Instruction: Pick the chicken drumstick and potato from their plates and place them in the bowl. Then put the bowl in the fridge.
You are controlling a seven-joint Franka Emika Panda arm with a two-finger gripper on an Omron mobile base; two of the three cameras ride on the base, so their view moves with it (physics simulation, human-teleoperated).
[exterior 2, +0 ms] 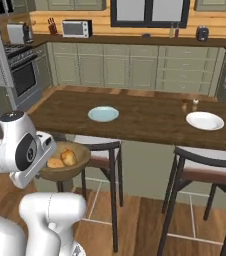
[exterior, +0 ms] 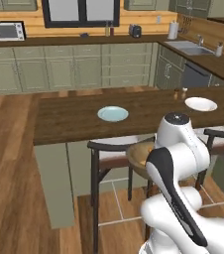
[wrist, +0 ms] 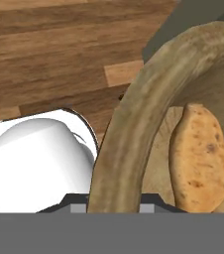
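The hand is clamped on the bowl's [exterior 2: 74,165] thick rim, holding it off the counter [exterior 2: 145,122] above the floor. The potato [wrist: 199,156] and drumstick [exterior 2: 55,163] lie inside. Both plates [exterior 2: 103,114] [exterior 2: 204,120] sit on the counter at twelve o'clock.

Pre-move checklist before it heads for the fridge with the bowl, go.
1. Gripper shut on the bowl: ok; in the hand view the thick rim runs down to the fingers.
2. Bowl off the counter: ok, it hangs beside the stool, below the counter edge.
3. Food in the bowl: two pieces lie inside. The tan-yellow potato is clear; the other, orange-brown, is probably the chicken drumstick, cannot tell for sure.
4. Plates emptied: ok, both the blue plate and the white plate look bare.
5. Bowl level: roughly, nothing spilling.
6. Fridge door open: cannot tell.
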